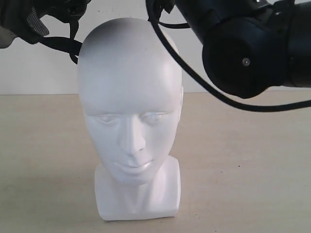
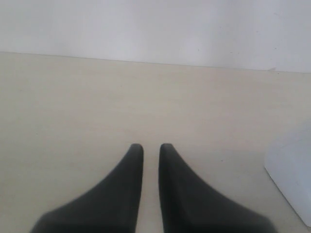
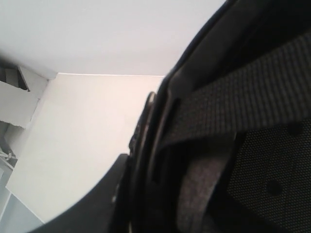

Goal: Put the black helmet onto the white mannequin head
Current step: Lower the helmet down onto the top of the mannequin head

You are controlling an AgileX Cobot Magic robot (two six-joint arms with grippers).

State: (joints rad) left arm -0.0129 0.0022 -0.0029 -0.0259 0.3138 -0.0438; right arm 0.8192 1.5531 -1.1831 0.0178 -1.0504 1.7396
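Near the crown of the glossy white plastic mannequin head (image 1: 130,97), the matte black helmet (image 3: 272,160), clamped at its rim by the right claw (image 3: 131,194), should be centred before being lowered level.

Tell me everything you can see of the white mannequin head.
The white mannequin head is glossy, plastic-looking and bald, with a moulded face, a short neck and a squarish base. It stands upright on the beige table, facing the exterior camera, its crown bare. A dark strap and a cable run close by its top; whether they touch it cannot be told.
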